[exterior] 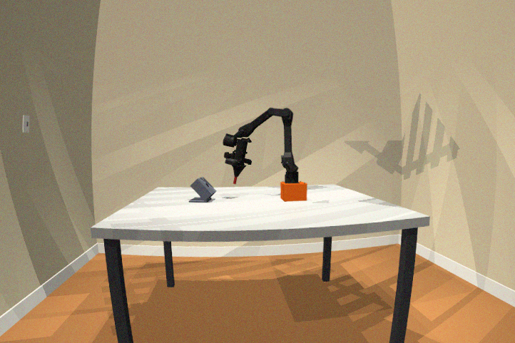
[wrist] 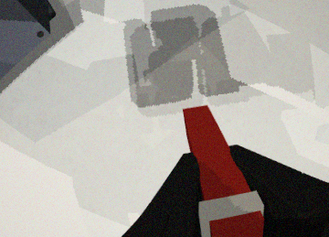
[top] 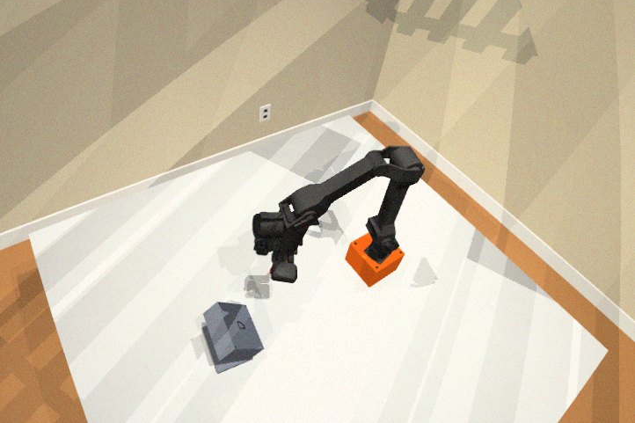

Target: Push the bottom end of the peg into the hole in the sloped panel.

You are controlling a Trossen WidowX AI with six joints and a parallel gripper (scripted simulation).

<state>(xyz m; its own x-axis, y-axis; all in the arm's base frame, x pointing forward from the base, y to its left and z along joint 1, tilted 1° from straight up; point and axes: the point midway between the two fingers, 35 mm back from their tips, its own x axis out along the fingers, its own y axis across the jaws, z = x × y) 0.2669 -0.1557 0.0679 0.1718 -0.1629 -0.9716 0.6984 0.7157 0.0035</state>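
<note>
Peg [wrist: 210, 153]: red, slim, flat-sided. Held clear of the table [exterior: 257, 216], its lower end pointing down; in the exterior view it leans slightly, with the free tip [exterior: 235, 181] well above the surface. Its upper end is clamped in the gripper [exterior: 237, 171]. In the top view only a sliver of red [top: 270, 269] shows beside the gripper.

Panel [top: 233, 336]: grey wedge-shaped block resting on the table, its sloped face tilted up. One small dark hole [top: 241, 326] in that face, toward its upper part. The panel lies near the peg, apart from it, untouched.
</note>
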